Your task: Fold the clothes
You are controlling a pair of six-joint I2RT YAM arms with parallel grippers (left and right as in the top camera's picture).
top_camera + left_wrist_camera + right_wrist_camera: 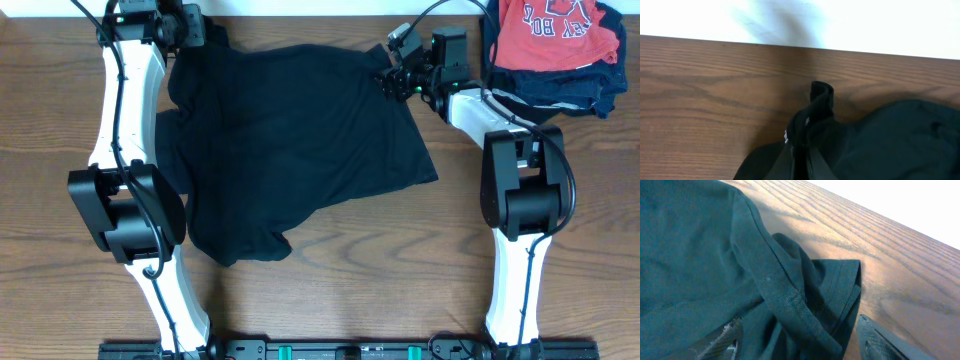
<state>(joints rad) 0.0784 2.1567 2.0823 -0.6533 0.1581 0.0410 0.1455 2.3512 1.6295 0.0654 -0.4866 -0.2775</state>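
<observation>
Well, overhead the black T-shirt lies spread on the wood table, red shirt on a dark pile far right. Wrist views add more: left gripper pinched shut on a shirt fold, right gripper jaws wide over a hem. White wall behind. Left arm covers one sleeve.

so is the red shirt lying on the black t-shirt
No, the red shirt tops a separate dark pile, apart from the black t-shirt.
</observation>
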